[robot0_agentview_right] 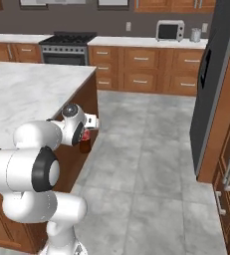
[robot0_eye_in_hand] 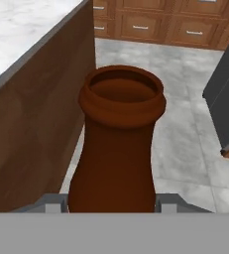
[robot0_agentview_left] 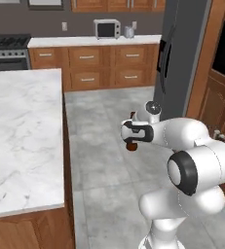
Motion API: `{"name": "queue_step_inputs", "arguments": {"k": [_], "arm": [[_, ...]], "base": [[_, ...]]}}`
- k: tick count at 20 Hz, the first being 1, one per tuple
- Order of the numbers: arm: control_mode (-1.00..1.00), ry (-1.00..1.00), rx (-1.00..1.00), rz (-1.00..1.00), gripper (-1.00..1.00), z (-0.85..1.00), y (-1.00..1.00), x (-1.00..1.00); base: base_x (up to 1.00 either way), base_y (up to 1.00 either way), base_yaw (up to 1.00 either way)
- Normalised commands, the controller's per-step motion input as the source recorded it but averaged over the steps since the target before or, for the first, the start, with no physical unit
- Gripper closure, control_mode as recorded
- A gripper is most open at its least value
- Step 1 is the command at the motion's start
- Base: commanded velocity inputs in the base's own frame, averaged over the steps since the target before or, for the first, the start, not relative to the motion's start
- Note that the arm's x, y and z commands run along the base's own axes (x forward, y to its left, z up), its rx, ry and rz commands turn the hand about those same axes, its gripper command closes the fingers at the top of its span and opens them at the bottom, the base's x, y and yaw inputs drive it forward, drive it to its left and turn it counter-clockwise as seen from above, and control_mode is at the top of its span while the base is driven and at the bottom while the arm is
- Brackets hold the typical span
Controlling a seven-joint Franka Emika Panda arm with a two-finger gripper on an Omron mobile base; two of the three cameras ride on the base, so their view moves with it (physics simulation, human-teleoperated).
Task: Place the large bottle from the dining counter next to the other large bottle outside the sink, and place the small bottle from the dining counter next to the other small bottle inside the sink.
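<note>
My pincer (robot0_eye_in_hand: 110,206) is gripping the large bottle (robot0_eye_in_hand: 117,144), one dark finger tip (robot0_eye_in_hand: 50,204) on each side of the brown glass, jaws partly closed around its body. From the hand camera I am looking along the neck into its open mouth, so the long axis of the bottle is running straight out from my palm, neck leading away from me.

In the left base view my pincer (robot0_agentview_left: 132,132) is hanging out over the grey tiled floor (robot0_agentview_left: 104,160), with a stub of brown glass showing below the fingers. In the right base view the gripper (robot0_agentview_right: 86,130) is sitting just beside the wooden flank of the dining counter (robot0_agentview_right: 32,84), bottle (robot0_agentview_right: 84,144) and its red label poking out under the wrist.

Bottle is off the marble top and clear of it; the counter's side wall (robot0_eye_in_hand: 31,114) is running past on one side of the glass, near but apart.

Judgement: carry phase of the first bottle. The coming move is turning on this: the load is sticking out ahead of the hand, so any swing or base turn toward the counter side will sweep the neck at that wooden wall. Sink and pink-labelled bottle I am not finding here, so the heading to the drop spot is not something I can fix yet. Back counter with microwave (robot0_agentview_left: 107,28) lying well ahead.
</note>
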Motion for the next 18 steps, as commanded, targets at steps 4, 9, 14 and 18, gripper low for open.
{"name": "queue_step_inputs", "arguments": {"k": [4,9,14,18], "arm": [[1.0,0.0,0.0,0.0,1.0,0.0,0.0,0.0],[1.0,0.0,0.0,0.0,1.0,0.0,0.0,0.0],[1.0,0.0,0.0,0.0,1.0,0.0,0.0,0.0],[1.0,0.0,0.0,0.0,1.0,0.0,0.0,0.0]], "base": [[0.92,-0.24,0.0],[0.83,-0.21,0.0],[0.88,-0.27,0.0],[0.95,-0.31,0.0]]}}
